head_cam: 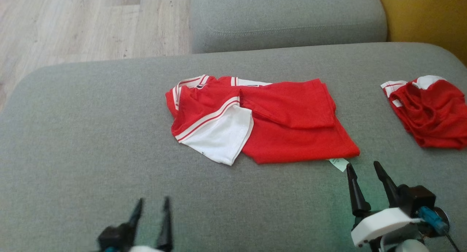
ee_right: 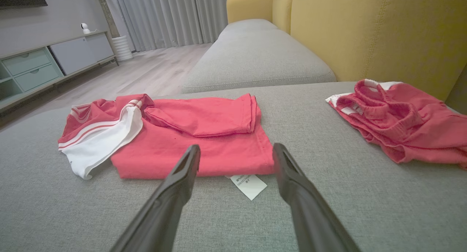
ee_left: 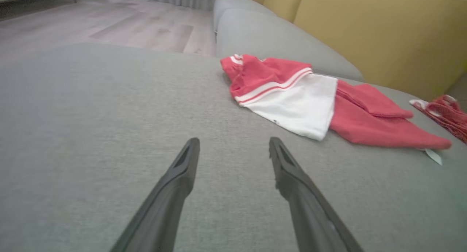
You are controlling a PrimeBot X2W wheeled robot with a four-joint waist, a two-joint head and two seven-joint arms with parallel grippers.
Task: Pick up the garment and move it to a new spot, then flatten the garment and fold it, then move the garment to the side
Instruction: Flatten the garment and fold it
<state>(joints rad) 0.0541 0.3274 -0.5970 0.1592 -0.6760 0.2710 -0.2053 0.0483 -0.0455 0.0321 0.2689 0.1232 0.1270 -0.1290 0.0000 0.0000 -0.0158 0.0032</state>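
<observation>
On the grey sofa cushion (head_cam: 73,135): second red garment (head_cam: 430,113) at its right end. Mid-cushion lies the folded red garment (head_cam: 284,124), just beyond my right end effector (head_cam: 362,165), farther from my left end effector (head_cam: 153,199); both released, empty.

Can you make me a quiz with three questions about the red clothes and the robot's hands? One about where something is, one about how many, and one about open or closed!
1. Where does the white tag stick out of the folded red shirt?
A. At the edge nearest the right gripper
B. At the collar end
C. On the floor

2. How many red garments lie on the grey sofa cushion?
A. One
B. Two
C. Four

3. How are the left gripper fingers?
A. Shut on the shirt
B. Spread apart, holding nothing
C. Pinching the tag

Answers:
1 A: the tag pokes out just ahead of the right gripper's fingers.
2 B: there is the shirt, and a crumpled red garment to its right.
3 B: bare cushion shows between the fingers.
</observation>
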